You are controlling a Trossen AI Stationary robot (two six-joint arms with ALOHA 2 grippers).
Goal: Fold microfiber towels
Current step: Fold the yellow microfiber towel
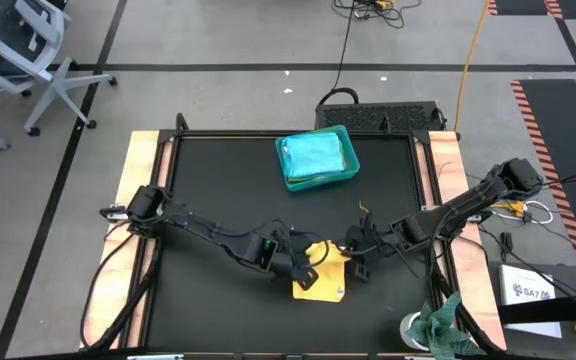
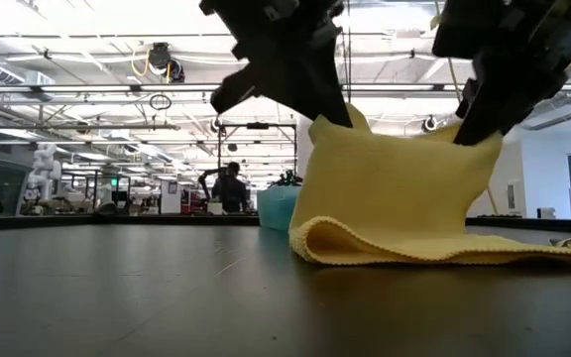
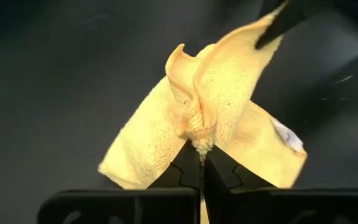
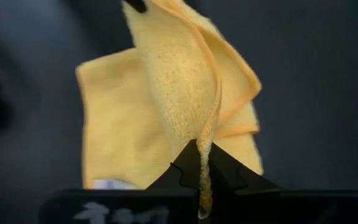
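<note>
A yellow microfiber towel (image 1: 320, 282) lies near the table's front edge, between my two grippers. Its lower, folded part (image 2: 395, 248) rests on the table, and its upper part is raised like a tent. My left gripper (image 1: 308, 266) (image 3: 199, 155) is shut on the raised towel's left peak. My right gripper (image 1: 356, 262) (image 4: 202, 158) is shut on the right peak. Turquoise towels sit stacked in a teal tray (image 1: 316, 160) at the far middle. My left gripper pinches a bunched, puckered corner of the yellow towel (image 3: 194, 132) between its two fingers, coming slanting down from the table's left. The cloth hangs below the fingers and its lower part lies on the table. My right gripper pinches a folded edge of the towel (image 4: 206, 140) between its two fingers, slanting down from the table's right. The edge runs on between the fingers. The cloth between the two grippers sags a little (image 2: 404, 139), and the towel's bottom rests on the table.
A mottled green-and-white rag (image 1: 440, 325) lies at the near right corner. The teal tray stands at the far middle, well behind the towel. Bare black tabletop (image 1: 218, 180) lies to the left and behind. Wooden rails (image 1: 140, 180) edge both sides.
</note>
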